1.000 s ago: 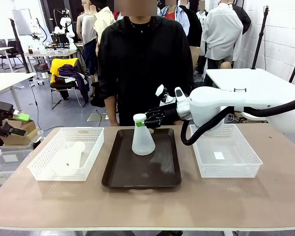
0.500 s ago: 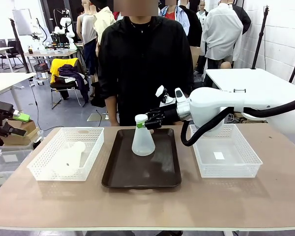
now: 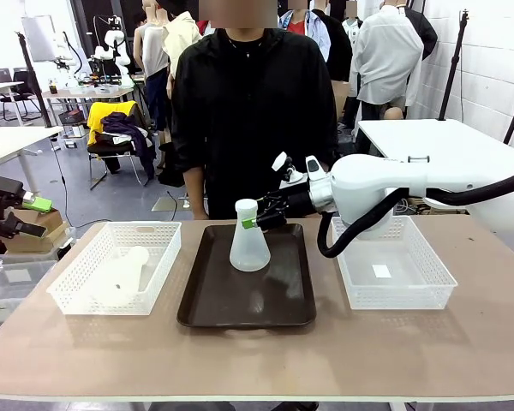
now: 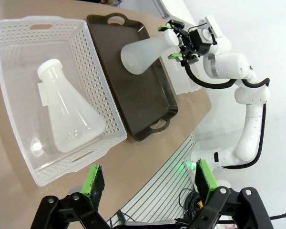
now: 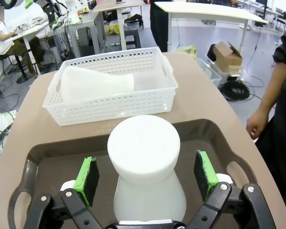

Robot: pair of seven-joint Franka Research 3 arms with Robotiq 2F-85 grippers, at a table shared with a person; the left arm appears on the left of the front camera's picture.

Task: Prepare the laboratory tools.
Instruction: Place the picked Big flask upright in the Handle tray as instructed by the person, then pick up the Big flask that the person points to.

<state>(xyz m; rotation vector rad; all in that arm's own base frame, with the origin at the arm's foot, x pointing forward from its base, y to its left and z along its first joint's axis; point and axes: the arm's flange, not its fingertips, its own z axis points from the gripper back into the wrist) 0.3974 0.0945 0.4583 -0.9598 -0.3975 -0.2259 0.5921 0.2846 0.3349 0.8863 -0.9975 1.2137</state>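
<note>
My right tool (image 5: pixel 145 177) has let go and now sits spread around the flask (image 5: pixel 143 143) neck, leaving it delivered on the tray (image 5: pixel 52 167).

right tool (image 5: pixel 145 174) held sideways, jaws wide apart, left tool (image 4: pixel 149 180) tilted well toward sideways, jaws wide apart

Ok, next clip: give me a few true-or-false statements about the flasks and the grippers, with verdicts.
1. A flask stands upright on the tray. True.
2. The right gripper is shut on that flask's neck. False: it is open, with its pads either side of the neck and a gap on each side.
3. The other flask lies on its side in a basket. True.
4. The left gripper holds a flask. False: it is open and empty, to the left of the basket.
</note>
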